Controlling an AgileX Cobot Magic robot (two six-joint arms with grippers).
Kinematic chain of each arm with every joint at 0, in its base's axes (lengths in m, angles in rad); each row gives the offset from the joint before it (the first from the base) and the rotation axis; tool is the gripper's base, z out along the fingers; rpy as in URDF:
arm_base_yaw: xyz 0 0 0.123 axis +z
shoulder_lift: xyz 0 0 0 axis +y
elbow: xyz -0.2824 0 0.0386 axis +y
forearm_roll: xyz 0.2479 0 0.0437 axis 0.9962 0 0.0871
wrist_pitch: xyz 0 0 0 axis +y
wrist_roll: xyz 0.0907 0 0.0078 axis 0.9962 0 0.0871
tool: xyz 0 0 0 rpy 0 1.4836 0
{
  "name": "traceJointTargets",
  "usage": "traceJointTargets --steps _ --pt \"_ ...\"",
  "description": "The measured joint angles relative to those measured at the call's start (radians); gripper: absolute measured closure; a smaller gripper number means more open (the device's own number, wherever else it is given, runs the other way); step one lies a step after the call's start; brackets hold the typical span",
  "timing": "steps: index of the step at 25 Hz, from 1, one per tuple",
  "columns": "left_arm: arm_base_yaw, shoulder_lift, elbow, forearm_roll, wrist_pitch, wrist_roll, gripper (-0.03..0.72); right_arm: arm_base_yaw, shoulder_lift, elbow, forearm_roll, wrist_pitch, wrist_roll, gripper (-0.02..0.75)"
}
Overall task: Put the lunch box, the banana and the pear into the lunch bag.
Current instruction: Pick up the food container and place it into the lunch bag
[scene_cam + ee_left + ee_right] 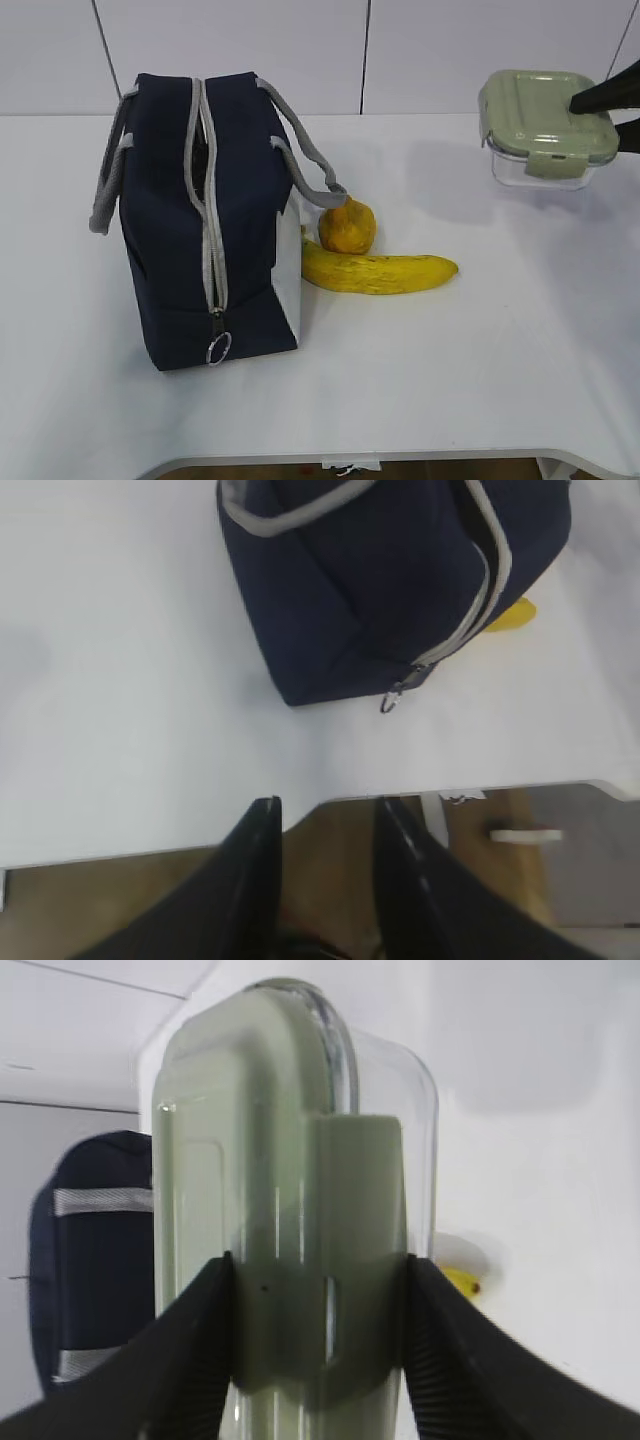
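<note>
White table (480, 340) — right tool (320, 1335) (clamping lunch box (545, 125))

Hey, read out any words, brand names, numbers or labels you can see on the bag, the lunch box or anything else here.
None: no readable text in any view.
Lunch bag: plain navy fabric, no logo or tag showing.
Lunch box, held by the right gripper: plain green lid, no lettering.
Banana and pear: no stickers visible.
</note>
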Motion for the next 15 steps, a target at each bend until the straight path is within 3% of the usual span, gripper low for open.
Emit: traceJointTargets --steps 9,15 --pt "0.000 0.400 -0.125 -0.207 -0.024 0.137 0.437 0.064 -0.009 0.000 0.100 -0.002 0.002 0.367" --pt "0.000 0.610 -0.261 -0.283 -0.038 0.230 0.328 0.177 -0.009 0.000 0.156 -0.002 0.004 0.367"
